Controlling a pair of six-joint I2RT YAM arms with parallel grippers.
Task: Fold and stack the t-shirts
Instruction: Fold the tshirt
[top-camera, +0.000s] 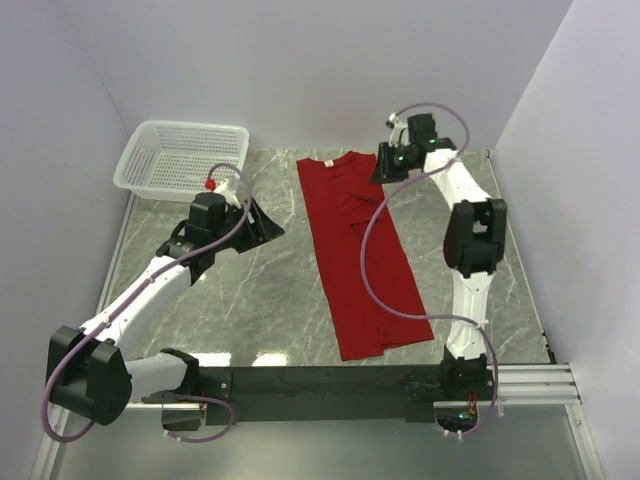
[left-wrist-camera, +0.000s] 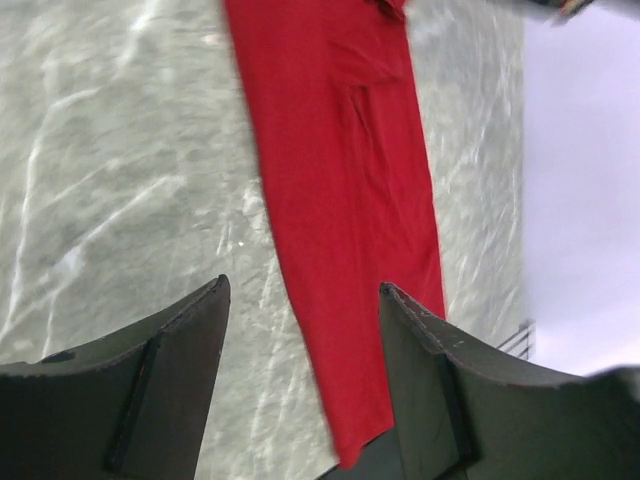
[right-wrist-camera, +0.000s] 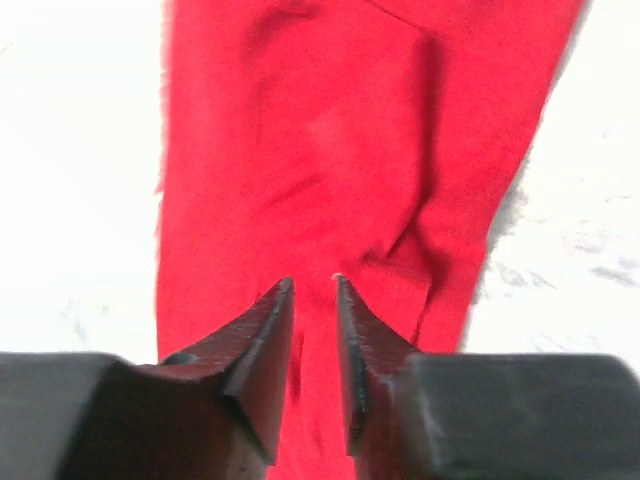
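One deep-red t-shirt lies on the marble table, folded lengthwise into a long narrow strip running from the back towards the front edge. My left gripper hovers left of the strip with its jaws partly open and empty. In the left wrist view the t-shirt shows beyond the left gripper. My right gripper is at the strip's far right corner. In the right wrist view the right gripper hangs just over the creased t-shirt, its jaws a narrow gap apart with no cloth pinched between them.
A white mesh basket stands at the back left corner, behind the left arm. White walls close the table at the back and both sides. A dark rail carrying the arm bases runs along the near edge.
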